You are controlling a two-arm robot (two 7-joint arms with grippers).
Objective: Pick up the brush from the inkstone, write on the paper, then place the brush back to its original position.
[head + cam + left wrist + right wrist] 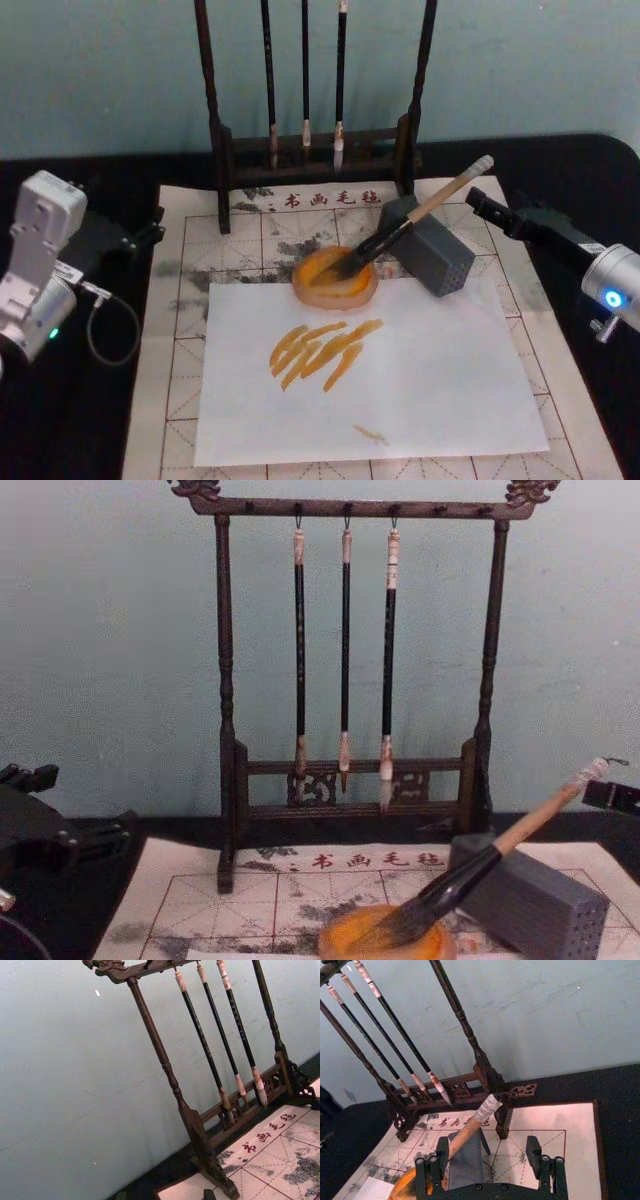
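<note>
The brush [420,212] lies slanted, its dark bristles in the orange inkstone [315,285] and its pale handle propped on a grey block [435,255]. Its white end cap points up and to the right. My right gripper [474,204] hovers open just right of the handle's upper end. In the right wrist view, the handle [465,1132] runs close by one of the fingers [441,1146]. The paper [190,300] with red grid lines covers the table, and a plain white sheet [430,380] with orange strokes lies on it. My left gripper [150,228] hovers open at the paper's left edge.
A dark wooden rack [222,150] with three thin hanging brushes [345,650] stands at the back of the paper, close behind the inkstone. The grey block sits right of the inkstone. Black tabletop [80,420] flanks the paper on both sides.
</note>
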